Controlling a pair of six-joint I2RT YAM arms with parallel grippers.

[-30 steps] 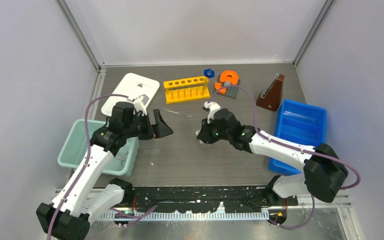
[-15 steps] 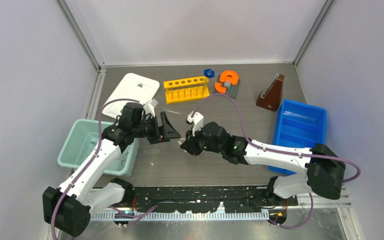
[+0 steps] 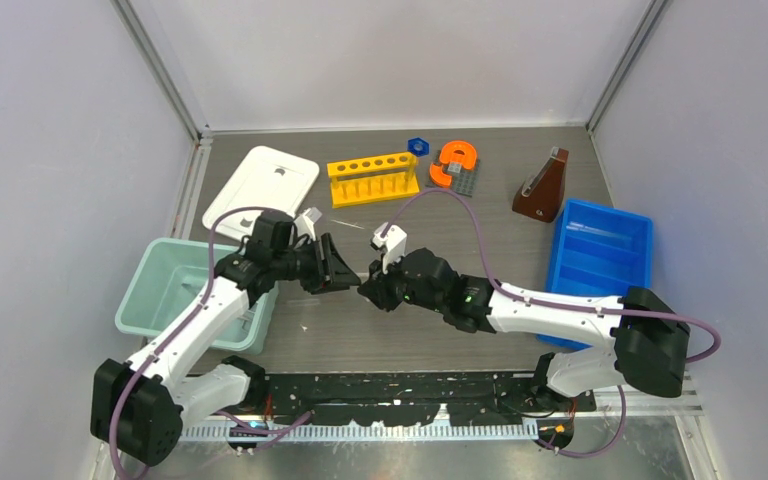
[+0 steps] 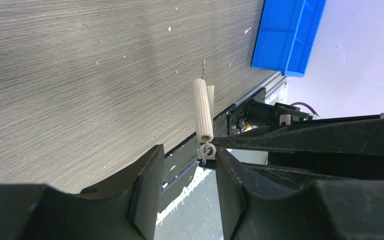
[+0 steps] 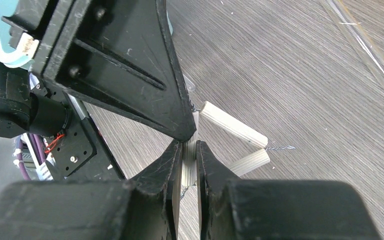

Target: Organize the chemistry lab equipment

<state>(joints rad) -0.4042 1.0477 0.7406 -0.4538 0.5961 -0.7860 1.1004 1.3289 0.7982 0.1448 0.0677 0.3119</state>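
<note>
Small white triangle (image 5: 234, 127) is clenched in the right claw (image 5: 190, 150), clear of the bench (image 3: 360, 335), and offered to the released left claw (image 4: 186, 158), evidently for handover.

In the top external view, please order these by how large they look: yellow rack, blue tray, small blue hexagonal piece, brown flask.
Largest to smallest:
1. blue tray
2. yellow rack
3. brown flask, not far behind the rack
4. small blue hexagonal piece

Wire triangle (image 5: 235, 126), cream ribbed tubes, clamped in right pincer (image 5: 190, 150). Yellow rack (image 3: 373, 178), blue hexagon (image 3: 418, 146), brown flask (image 3: 543, 187) upright at back.
</note>
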